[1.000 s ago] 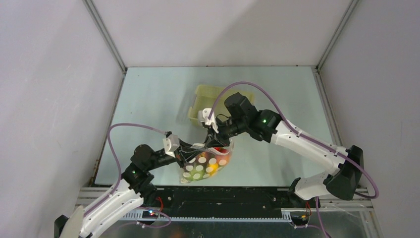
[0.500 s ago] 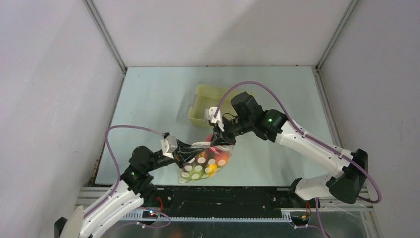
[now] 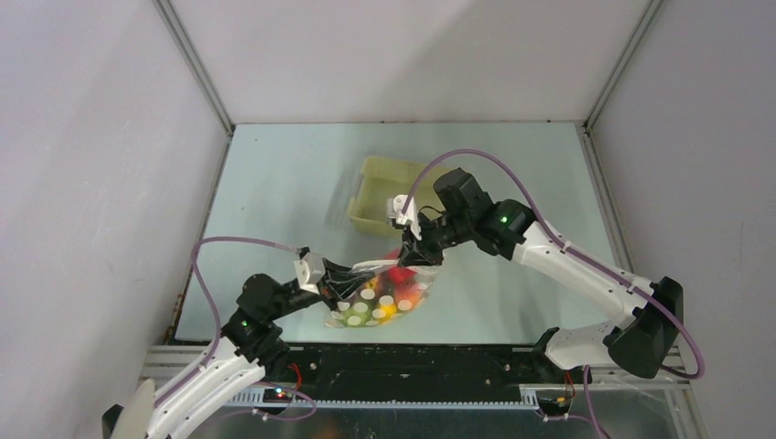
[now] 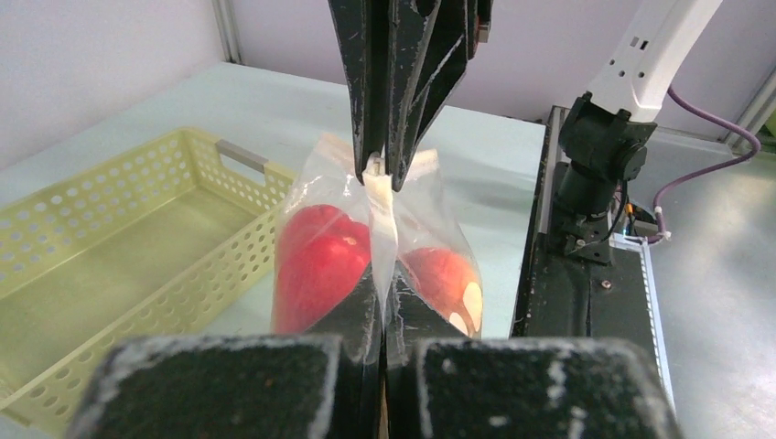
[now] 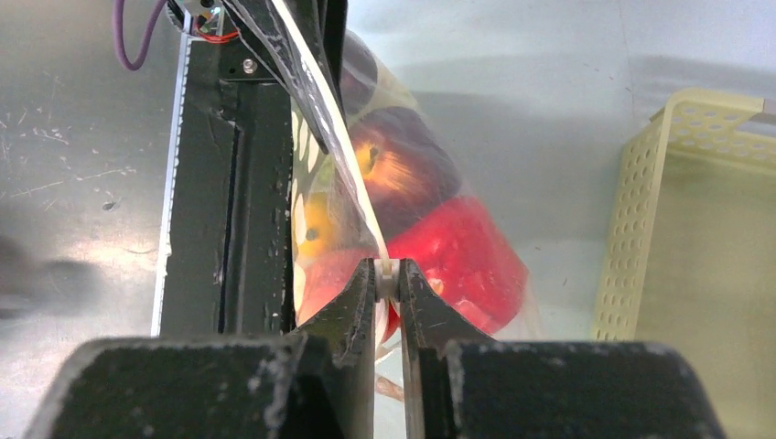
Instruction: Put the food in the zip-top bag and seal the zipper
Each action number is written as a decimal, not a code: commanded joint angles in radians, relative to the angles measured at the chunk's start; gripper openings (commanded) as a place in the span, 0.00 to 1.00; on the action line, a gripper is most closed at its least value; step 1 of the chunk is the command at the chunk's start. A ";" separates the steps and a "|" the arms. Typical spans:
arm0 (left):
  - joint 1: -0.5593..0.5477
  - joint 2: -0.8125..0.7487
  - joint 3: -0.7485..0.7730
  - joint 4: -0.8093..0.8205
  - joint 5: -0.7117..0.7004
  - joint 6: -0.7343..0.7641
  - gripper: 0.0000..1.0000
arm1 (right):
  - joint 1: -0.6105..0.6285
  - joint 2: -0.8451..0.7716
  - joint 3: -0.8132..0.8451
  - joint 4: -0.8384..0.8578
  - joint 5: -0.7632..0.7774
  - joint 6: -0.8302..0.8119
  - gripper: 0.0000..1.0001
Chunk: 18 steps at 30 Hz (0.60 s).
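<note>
While pinched at both ends of its mouth edge, the zip-top bag (image 3: 375,300) holds the food (image 3: 399,276) (red, orange, yellow and green pieces show).
Position: over the table (image 3: 274,183), on the near side of the yellow basket (image 3: 377,176) and apart from it. Closure: the zipper (image 4: 383,229) runs taut between both tools. Tools: left gripper (image 3: 359,271), jaws fully closed on that strip; right gripper (image 3: 409,260), jaws all but closed, clamping the strip's far end. Contact between bag and table: cannot tell.

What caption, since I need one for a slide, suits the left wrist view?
Left gripper and right gripper pinch the zipper of the zip-top bag, red food inside, beside a yellow basket.
</note>
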 commanded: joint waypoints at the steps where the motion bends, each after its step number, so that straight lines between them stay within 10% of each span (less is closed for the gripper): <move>1: -0.002 -0.044 -0.001 0.059 -0.046 0.018 0.00 | -0.047 -0.029 -0.008 -0.063 0.089 -0.024 0.00; 18: 0.001 -0.125 -0.027 0.016 -0.154 0.031 0.00 | -0.085 -0.064 -0.032 -0.087 0.132 -0.031 0.00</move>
